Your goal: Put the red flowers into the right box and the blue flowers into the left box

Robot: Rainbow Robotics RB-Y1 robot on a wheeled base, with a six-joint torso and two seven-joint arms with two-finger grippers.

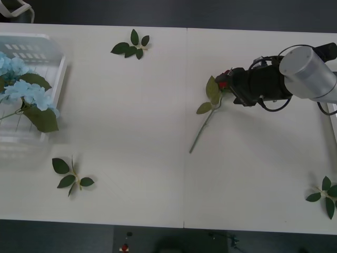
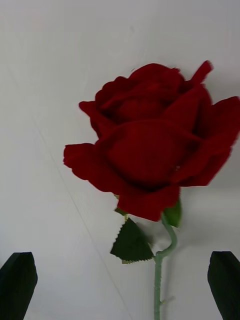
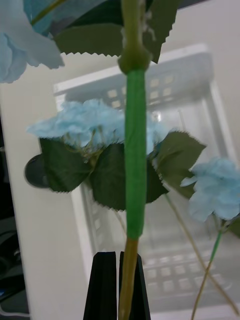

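Note:
A red flower lies on the table right of centre; its head sits at my right gripper, and its stem trails toward the table's front. That gripper is open, with one black fingertip on each side of the stem just below the head. The left box stands at the far left with blue flowers in it. My left gripper is shut on the green stem of a blue flower held over the box. A white sliver at the far right edge may be the right box.
Loose green leaf sprigs lie at the back centre, at the front left and at the front right corner. A seam runs across the white table from back to front.

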